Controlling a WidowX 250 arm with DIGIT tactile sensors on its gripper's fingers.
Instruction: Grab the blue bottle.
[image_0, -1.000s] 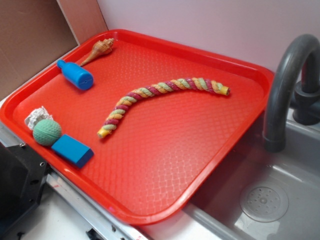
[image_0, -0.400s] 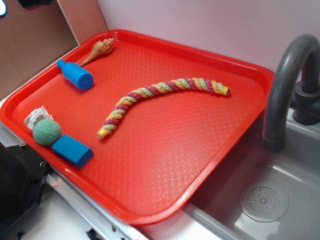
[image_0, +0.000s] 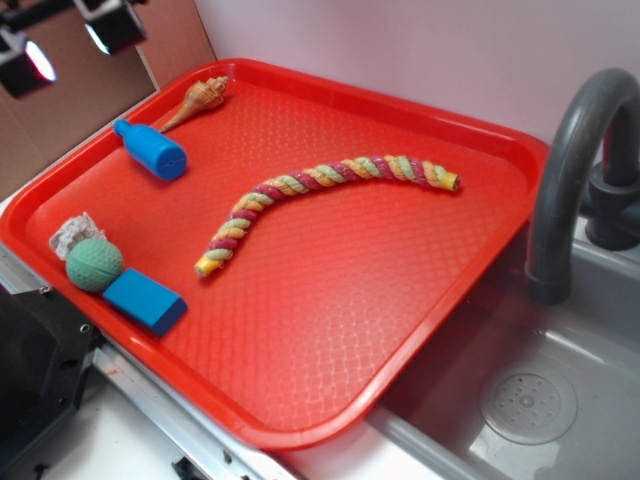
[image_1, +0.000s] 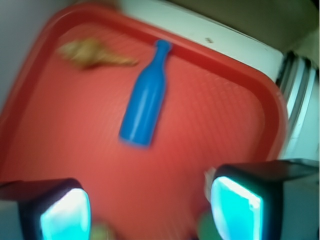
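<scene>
The blue bottle (image_0: 153, 150) lies on its side at the far left of the red tray (image_0: 480, 130), neck pointing to the tray's left rim. In the wrist view the blue bottle (image_1: 146, 101) lies ahead of my fingers, neck away from me. My gripper (image_0: 68, 42) enters at the top left of the exterior view, high above the tray's left edge, well above the bottle. Its jaws stand wide apart with nothing between them. In the wrist view my gripper (image_1: 150, 210) shows two glowing pads (image_1: 235, 210).
A brown seashell (image_0: 200, 98) lies just behind the bottle. A braided rope toy (image_0: 320, 195) crosses the tray's middle. A green ball (image_0: 94, 264), crumpled foil (image_0: 72, 232) and a flat blue block (image_0: 146, 300) sit at the front left. A grey tap (image_0: 570, 180) and sink (image_0: 530, 400) are right.
My gripper has come into the exterior view at the top left, moving down and right toward the tray. Nothing on the tray has moved.
</scene>
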